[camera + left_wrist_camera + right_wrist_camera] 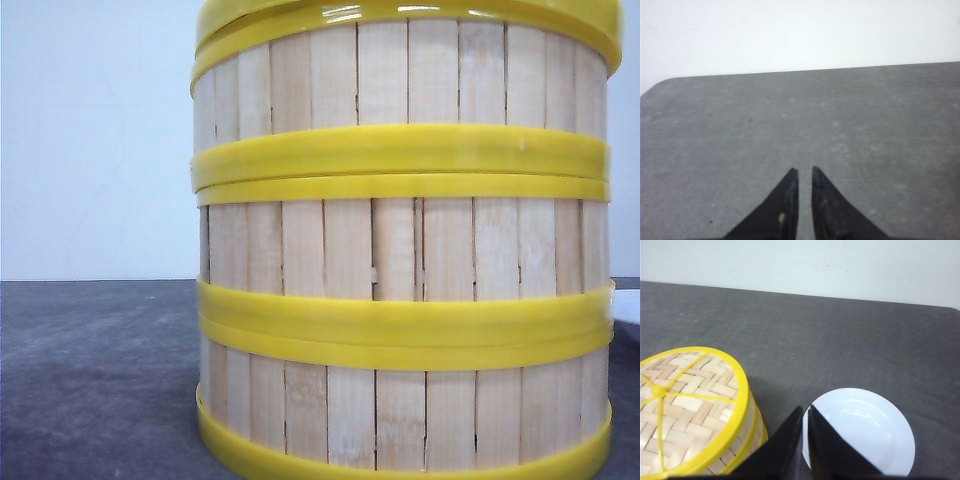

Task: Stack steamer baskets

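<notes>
Steamer baskets (pixel 400 250) in one stack, beside white plate (pixel 865 432).

L gripper (pixel 805 172) jaws near shut, over bare grey table (pixel 865 125).

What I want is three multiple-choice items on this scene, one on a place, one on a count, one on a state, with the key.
1. Where does the white plate lie?
A. On top of the stack
B. On the table beside the stack
C. Under the stack

2. How many tiers of wooden slats does the stack show in the front view?
A. One
B. Five
C. Three

3. How is the left gripper?
A. Shut, holding nothing
B. Wide open
C. Shut on a basket

Key: 1 B, the right wrist view shows it on the dark table next to the stack. 2 C, yellow rims part three slat bands. 3 A, its fingertips almost meet over bare table.
</notes>
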